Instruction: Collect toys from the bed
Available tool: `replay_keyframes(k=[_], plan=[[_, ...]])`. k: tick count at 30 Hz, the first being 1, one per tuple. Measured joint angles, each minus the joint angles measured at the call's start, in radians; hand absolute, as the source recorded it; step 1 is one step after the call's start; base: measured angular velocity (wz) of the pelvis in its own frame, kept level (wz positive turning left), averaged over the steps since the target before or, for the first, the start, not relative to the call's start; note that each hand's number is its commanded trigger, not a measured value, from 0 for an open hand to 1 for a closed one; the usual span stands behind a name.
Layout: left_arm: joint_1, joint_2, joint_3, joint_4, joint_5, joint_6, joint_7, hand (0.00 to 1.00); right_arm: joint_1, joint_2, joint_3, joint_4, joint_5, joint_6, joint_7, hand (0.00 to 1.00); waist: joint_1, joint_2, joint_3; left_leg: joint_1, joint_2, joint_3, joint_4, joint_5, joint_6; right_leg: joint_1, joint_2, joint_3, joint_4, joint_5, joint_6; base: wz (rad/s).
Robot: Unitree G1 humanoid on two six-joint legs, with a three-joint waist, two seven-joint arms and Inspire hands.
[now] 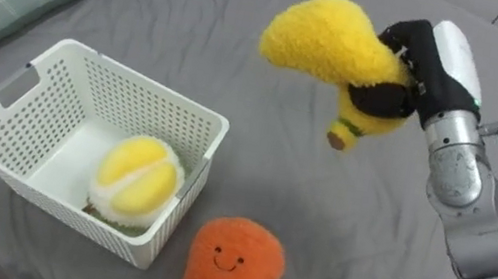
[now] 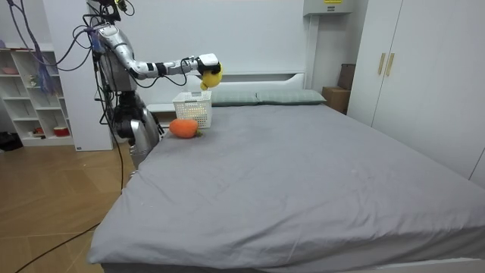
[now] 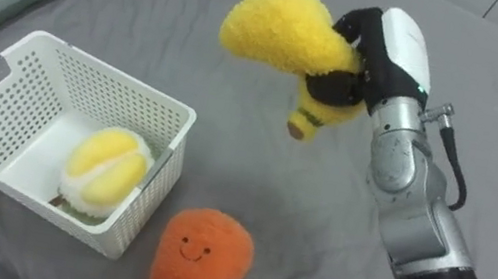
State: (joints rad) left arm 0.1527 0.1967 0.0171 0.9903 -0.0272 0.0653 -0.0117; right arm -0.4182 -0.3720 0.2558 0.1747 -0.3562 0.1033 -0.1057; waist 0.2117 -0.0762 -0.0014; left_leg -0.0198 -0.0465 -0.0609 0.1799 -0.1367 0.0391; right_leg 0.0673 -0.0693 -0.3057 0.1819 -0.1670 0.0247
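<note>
Yellow plush (image 1: 321, 40) — robot hand (image 1: 422, 72) — beside basket rim (image 1: 220, 128)

grey bed (image 2: 303, 174), white wardrobe (image 2: 409, 68), shelves (image 2: 34, 91), wooden floor (image 2: 45, 205).

My head's two eyes look down closely on the bed (image 1: 316, 222) and white basket (image 1: 138, 77); the room camera, far beyond the bed's foot, shares both.

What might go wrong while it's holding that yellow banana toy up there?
The right hand grips the plush banana near one end, so it might slip. It hangs beside the white basket, not over it; released now, it would likely land on the bed. The plush fruit in the basket could bounce it out.
</note>
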Motion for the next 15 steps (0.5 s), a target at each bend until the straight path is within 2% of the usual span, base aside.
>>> replay_keyframes(k=[1,5,8,12,13,15], plan=[[0.003,-0.003,0.000,-0.011,0.000,0.000,0.000,0.00,0.000,0.018,0.000,0.000,-0.001,0.000,0.005,1.00,0.010,0.001,0.0004,0.010,0.000,-0.001,-0.003,0.000,0.000,0.008,0.000,0.002,0.000,0.000,0.001,0.00],[0.020,-0.009,0.004,-0.051,0.009,-0.002,0.000,0.00,0.000,0.039,0.008,-0.003,-0.014,0.003,0.044,1.00,0.042,0.000,0.0011,0.017,-0.002,-0.010,-0.004,0.000,0.001,0.019,-0.001,-0.003,-0.004,-0.001,0.002,0.06],[0.036,-0.006,0.020,-0.050,0.044,0.001,0.001,0.00,-0.002,0.059,0.025,-0.024,-0.041,0.027,0.056,1.00,0.054,-0.003,0.0029,0.015,-0.006,-0.029,-0.001,0.000,0.000,0.031,-0.001,-0.024,-0.015,-0.002,0.003,0.16],[0.041,-0.007,0.020,-0.044,0.054,0.023,0.004,0.00,-0.006,0.090,0.073,-0.044,-0.076,0.054,0.067,1.00,0.095,-0.020,0.0156,0.008,-0.016,-0.064,0.002,0.002,-0.003,0.034,-0.001,-0.054,-0.022,-0.003,0.004,0.22],[0.046,-0.007,0.020,-0.041,0.063,0.027,0.003,0.00,-0.008,0.110,0.085,-0.044,-0.105,0.061,0.079,1.00,0.107,-0.024,0.0162,0.000,-0.018,-0.076,0.006,0.002,-0.003,0.042,0.000,-0.063,-0.032,-0.003,0.004,0.32],[0.044,-0.013,0.021,-0.041,0.085,0.044,-0.001,0.00,-0.014,0.126,0.097,-0.044,-0.121,0.074,0.094,1.00,0.126,-0.024,0.0167,-0.008,-0.021,-0.097,0.012,0.002,-0.002,0.045,-0.003,-0.080,-0.033,-0.003,0.004,0.34]])
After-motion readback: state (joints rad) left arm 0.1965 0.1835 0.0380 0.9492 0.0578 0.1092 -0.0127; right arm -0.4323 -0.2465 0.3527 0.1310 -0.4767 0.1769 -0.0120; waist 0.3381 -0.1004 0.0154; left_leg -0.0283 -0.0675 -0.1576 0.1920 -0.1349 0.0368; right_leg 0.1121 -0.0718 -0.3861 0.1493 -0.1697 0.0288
